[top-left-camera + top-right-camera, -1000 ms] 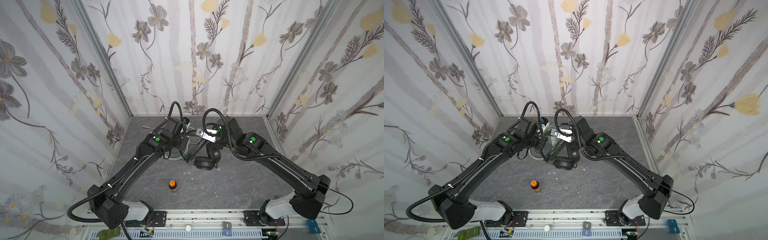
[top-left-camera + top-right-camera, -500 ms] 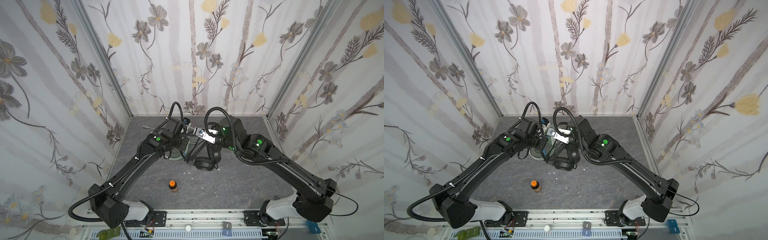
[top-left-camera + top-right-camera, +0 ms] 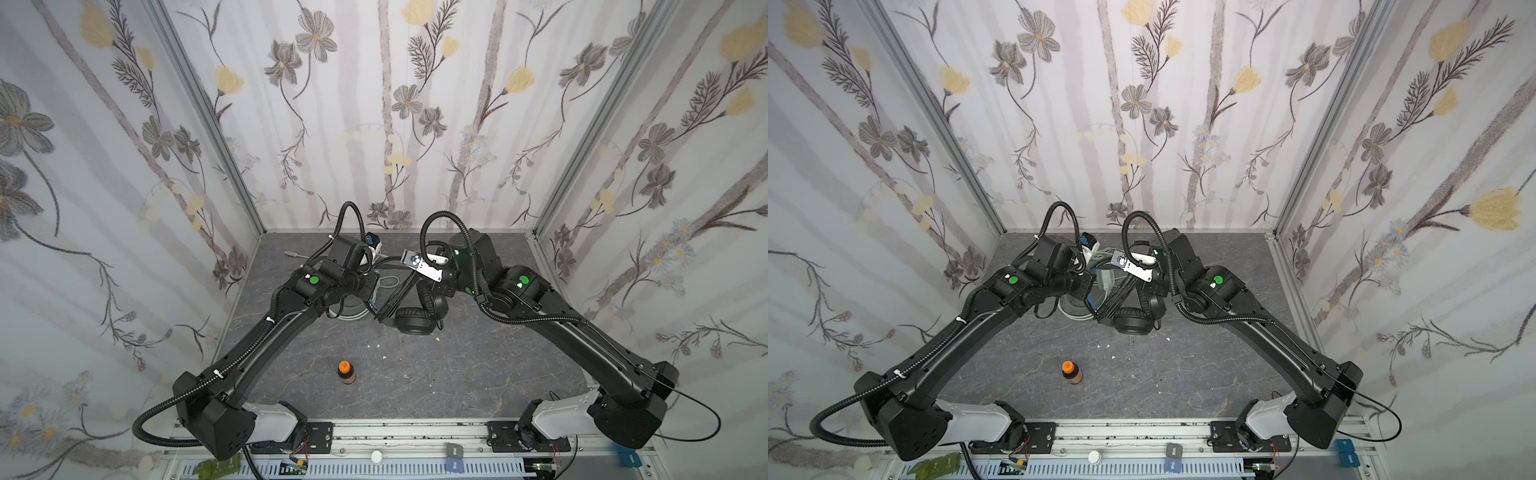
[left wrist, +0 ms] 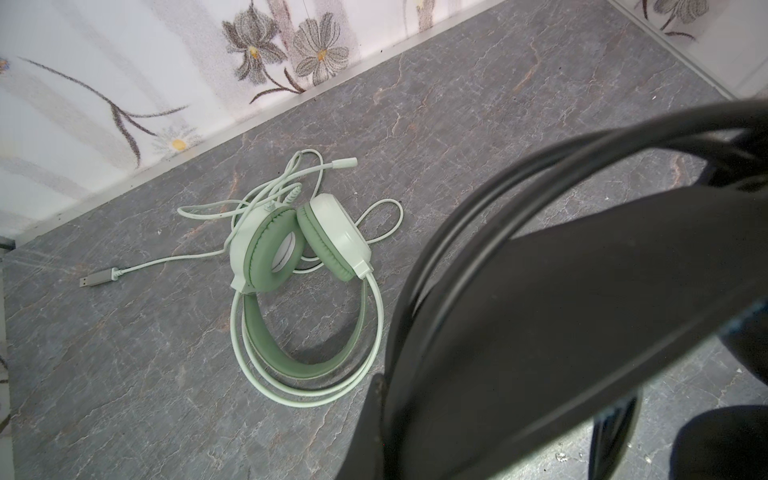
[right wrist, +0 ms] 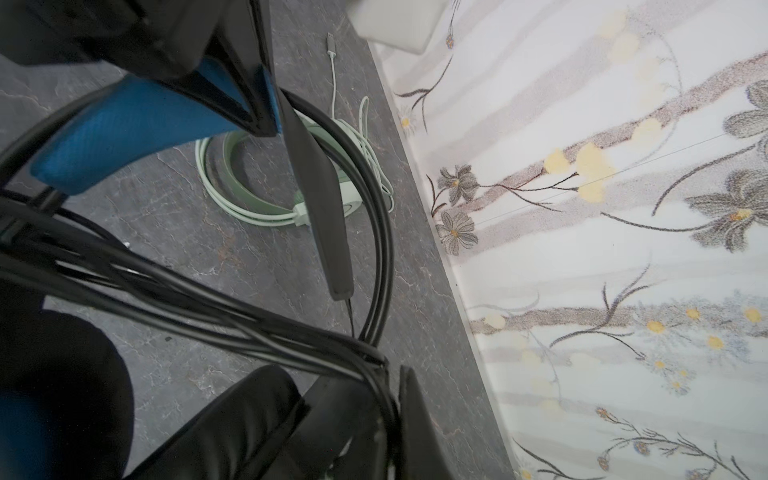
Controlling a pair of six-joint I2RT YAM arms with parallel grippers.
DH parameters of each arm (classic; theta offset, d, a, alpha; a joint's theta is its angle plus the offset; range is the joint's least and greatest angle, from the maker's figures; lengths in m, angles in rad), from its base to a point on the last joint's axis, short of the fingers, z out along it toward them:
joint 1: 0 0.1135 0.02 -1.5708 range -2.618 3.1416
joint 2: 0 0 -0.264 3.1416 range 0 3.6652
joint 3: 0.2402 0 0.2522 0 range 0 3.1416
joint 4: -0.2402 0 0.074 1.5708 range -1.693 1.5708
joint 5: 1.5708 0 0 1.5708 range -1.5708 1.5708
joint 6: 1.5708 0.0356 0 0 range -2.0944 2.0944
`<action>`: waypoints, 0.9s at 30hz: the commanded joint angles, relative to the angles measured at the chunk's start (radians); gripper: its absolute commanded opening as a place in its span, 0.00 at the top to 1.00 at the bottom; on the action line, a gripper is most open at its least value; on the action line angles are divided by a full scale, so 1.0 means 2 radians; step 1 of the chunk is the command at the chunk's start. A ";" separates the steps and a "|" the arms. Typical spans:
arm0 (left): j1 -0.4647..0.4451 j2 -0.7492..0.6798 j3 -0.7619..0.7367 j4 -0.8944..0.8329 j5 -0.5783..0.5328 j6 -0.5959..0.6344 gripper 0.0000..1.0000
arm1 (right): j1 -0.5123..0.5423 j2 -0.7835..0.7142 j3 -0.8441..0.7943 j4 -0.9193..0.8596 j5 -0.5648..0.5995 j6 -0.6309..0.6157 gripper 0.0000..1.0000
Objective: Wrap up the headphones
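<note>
Table (image 3: 457, 374): a dark grey, stone-look surface is lying under both grippers, which are meeting close together near its far wall.
Black headset (image 3: 413, 322): it is hanging between the two grippers, with its ear cups dangling just below the right one. Its blue inner band is showing at the left one. Whether the lower cup is touching the table is unclear.
Green headset (image 4: 291, 249): it is lying flat on the table just beneath and beyond the left gripper. Its pale cable is sprawling loose beside the cups, so it seems to be waiting its turn.
Black cable (image 5: 208, 307): several strands are running taut from the band at the left gripper across to the right gripper, and more are looping around the band. The winding looks partly done.
Left gripper (image 3: 1087, 296): it is closed tight and clamping the black headset's band, serving as the anchor. It does best by holding firm without twisting.
Right gripper (image 5: 388, 415): it is closed on the bundle of black cable. The next turn calls for even, gentle tension, with each loop laid beside the last. The cable should stay clear of the green headset below, and the pull should never be hard enough to drag the band free.
Bottle (image 3: 345, 372): small and orange-capped, it is standing upright well away from both grippers, toward the arm bases, and is posing no obstacle.
</note>
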 commanded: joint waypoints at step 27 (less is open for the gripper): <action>0.000 0.001 0.005 -0.073 0.067 0.030 1.00 | -0.024 0.001 0.018 0.074 0.070 -0.026 0.90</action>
